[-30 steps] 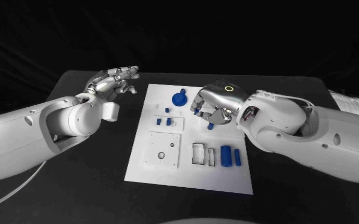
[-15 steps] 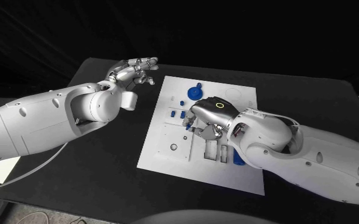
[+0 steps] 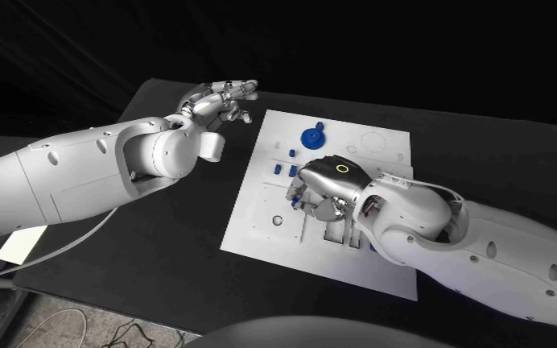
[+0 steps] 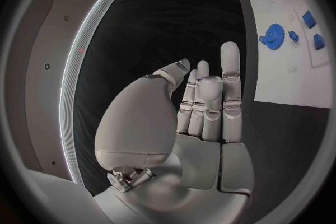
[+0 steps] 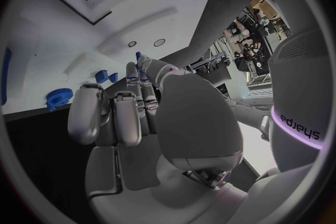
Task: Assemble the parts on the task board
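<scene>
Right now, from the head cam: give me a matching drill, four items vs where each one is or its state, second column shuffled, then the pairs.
Column 1
1. left hand
2. right hand
3. blue gear
4. task board

Column 2
A. lies on the far part of the board
B. over the black table beside the board, fingers apart, holding nothing
C. white plate in the middle of the table
D. low over the middle of the board, a small blue part at its fingertips

Pairs: 1-B, 2-D, 3-A, 4-C

White rounded arms, silver hands; right hand bears a glowing ring.
</scene>
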Robot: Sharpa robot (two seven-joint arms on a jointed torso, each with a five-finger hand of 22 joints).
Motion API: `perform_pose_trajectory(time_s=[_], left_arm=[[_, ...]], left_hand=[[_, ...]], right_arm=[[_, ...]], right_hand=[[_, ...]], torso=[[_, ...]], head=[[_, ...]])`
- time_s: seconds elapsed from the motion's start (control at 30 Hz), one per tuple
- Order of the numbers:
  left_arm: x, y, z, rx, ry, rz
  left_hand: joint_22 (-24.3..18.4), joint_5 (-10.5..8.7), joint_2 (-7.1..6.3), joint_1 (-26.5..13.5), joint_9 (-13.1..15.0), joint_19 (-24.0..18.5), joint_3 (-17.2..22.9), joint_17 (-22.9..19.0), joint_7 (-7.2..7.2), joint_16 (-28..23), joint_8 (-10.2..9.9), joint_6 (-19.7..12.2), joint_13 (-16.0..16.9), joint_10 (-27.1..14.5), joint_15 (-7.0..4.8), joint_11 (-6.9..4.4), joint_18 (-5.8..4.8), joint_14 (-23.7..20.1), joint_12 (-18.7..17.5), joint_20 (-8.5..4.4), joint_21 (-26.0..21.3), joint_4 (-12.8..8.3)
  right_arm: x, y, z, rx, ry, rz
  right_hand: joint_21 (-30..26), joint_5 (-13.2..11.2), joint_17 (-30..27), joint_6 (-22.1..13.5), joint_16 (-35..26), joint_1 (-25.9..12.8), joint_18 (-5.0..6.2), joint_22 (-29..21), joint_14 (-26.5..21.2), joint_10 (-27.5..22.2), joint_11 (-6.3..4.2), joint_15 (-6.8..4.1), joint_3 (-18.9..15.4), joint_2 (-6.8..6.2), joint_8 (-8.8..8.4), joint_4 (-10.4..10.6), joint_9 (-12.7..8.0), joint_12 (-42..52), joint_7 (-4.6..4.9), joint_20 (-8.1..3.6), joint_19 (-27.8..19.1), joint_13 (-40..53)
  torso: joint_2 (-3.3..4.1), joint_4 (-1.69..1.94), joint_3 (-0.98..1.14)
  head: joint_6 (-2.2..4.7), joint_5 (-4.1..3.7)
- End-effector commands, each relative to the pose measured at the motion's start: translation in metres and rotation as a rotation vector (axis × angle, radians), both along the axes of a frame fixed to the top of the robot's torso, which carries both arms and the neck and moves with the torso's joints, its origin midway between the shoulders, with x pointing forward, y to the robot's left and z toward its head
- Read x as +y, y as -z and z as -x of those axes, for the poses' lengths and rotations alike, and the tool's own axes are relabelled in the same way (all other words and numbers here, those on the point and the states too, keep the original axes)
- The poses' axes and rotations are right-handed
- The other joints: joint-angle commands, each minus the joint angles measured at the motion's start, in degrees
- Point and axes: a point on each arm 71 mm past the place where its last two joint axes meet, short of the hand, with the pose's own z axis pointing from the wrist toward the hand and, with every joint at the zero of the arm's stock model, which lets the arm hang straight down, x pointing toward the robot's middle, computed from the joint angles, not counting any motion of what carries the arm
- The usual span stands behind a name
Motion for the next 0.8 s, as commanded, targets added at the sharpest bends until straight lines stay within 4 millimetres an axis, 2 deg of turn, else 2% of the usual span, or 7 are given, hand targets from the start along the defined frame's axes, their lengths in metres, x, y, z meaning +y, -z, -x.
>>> perform_pose_trajectory(time_s=[0.03,0.27,0.8], left_arm=[[-0.0020,-0.0013,0.0005,-0.010,0.013,0.002],[-0.0022,-0.0012,0.0005,-0.010,0.015,0.002],[-0.0023,-0.0014,0.0004,-0.012,0.019,-0.001]], left_hand=[[-0.05,0.19,-0.04,0.56,-0.02,0.40,0.07,-0.07,0.00,-0.30,0.20,-0.33,0.05,-0.36,-0.02,0.07,0.57,-0.43,0.09,0.11,-0.39,-0.37],[-0.05,0.19,-0.04,0.56,-0.02,0.40,0.07,-0.07,0.00,-0.30,0.20,-0.33,0.05,-0.36,-0.02,0.07,0.57,-0.43,0.09,0.11,-0.39,-0.37],[-0.06,0.18,-0.08,0.57,-0.03,0.41,0.06,-0.10,0.05,-0.29,0.19,-0.44,0.08,-0.49,0.00,0.11,0.57,-0.44,0.19,0.12,-0.41,-0.42]], right_arm=[[0.0007,0.0027,0.0008,-0.001,-0.017,0.022],[-0.0001,0.0065,-0.0006,0.004,-0.014,0.036],[-0.0017,0.0106,-0.0037,-0.005,-0.004,0.054]], right_hand=[[0.22,0.19,1.12,0.32,0.33,0.16,0.58,-0.01,3.46,0.23,0.11,-0.42,0.29,0.58,0.37,0.02,0.06,0.31,0.20,-0.32,0.22,0.05],[0.20,0.26,1.15,0.30,0.36,0.15,0.59,-0.06,3.46,0.22,0.13,-0.41,0.34,0.59,0.35,-0.05,0.06,0.30,0.22,-0.32,0.21,0.05],[0.20,0.26,1.15,0.30,0.36,0.15,0.59,-0.06,3.46,0.22,0.13,-0.41,0.34,0.59,0.35,-0.05,0.06,0.30,0.22,-0.32,0.21,0.05]], torso=[[-0.02,0.00,0.03],[0.00,-0.09,0.09],[-0.06,-0.03,0.04]], head=[[-0.21,0.12],[-0.37,0.18],[-0.48,-0.08]])
